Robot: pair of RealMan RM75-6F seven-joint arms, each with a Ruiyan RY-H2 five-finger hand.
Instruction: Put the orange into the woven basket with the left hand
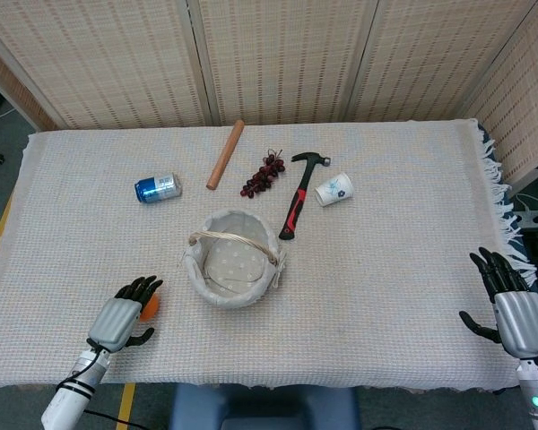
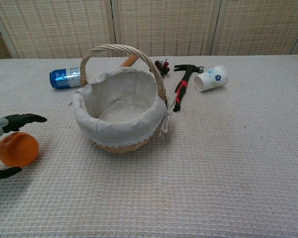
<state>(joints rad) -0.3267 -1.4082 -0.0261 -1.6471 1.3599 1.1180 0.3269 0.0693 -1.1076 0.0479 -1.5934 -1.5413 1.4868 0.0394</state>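
Note:
The orange (image 2: 18, 148) lies on the cloth left of the woven basket (image 1: 233, 269), which has a pale spotted lining and an arched handle (image 2: 116, 48). My left hand (image 1: 124, 319) is low beside the orange with fingers spread; in the head view only a sliver of the orange (image 1: 151, 306) shows past it. In the chest view its fingers (image 2: 22, 119) reach above the fruit and the thumb lies below, none visibly touching. My right hand (image 1: 518, 313) is open at the table's right edge, away from everything.
Behind the basket lie a blue can (image 1: 158, 188), a wooden rod (image 1: 225, 154), dark grapes (image 1: 264, 174), a red-and-black hammer (image 1: 299, 195) and a tipped paper cup (image 1: 334, 189). The table cloth (image 1: 394, 269) stretches bare to the right of the basket.

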